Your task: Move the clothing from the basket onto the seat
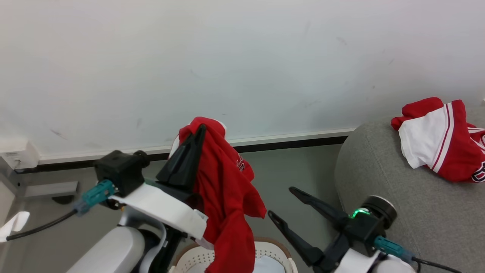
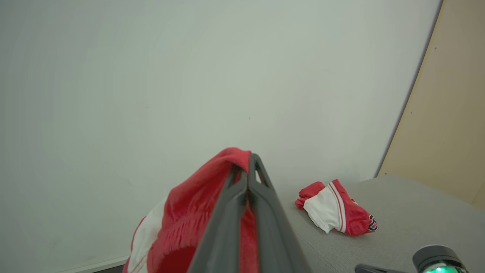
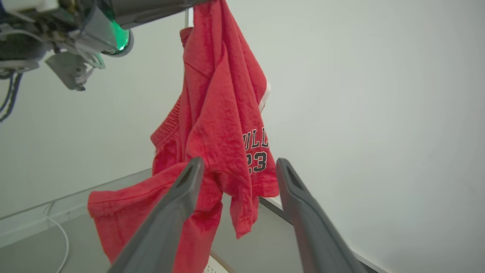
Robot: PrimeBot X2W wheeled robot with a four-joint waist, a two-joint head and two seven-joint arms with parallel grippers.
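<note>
Here, the left claw (image 1: 199,131) is clenched on a red jersey (image 1: 227,197) hanging long-axis down above the basket (image 1: 271,250) at six o'clock, while the grey seat (image 1: 379,189), bearing a red-and-white garment (image 1: 435,140), lies toward three o'clock, beyond the released, empty right claw (image 1: 280,201).

1 hanging garment (image 1: 227,197) drops from the tips of the left gripper (image 1: 202,128), which are pinched on its top fold, over the basket (image 1: 278,252) at the head view's bottom edge. The right gripper (image 1: 280,201) sits just right of that cloth, apart from it, fingers spread, with the basket below and to its left. Further right stands the seat (image 1: 379,197), and on top of it (toward the back, near the wall (image 1: 242,57)) lies a 2nd garment (image 1: 432,140). The wall runs behind everything. The floor (image 1: 295,167) lies between basket and seat.
</note>
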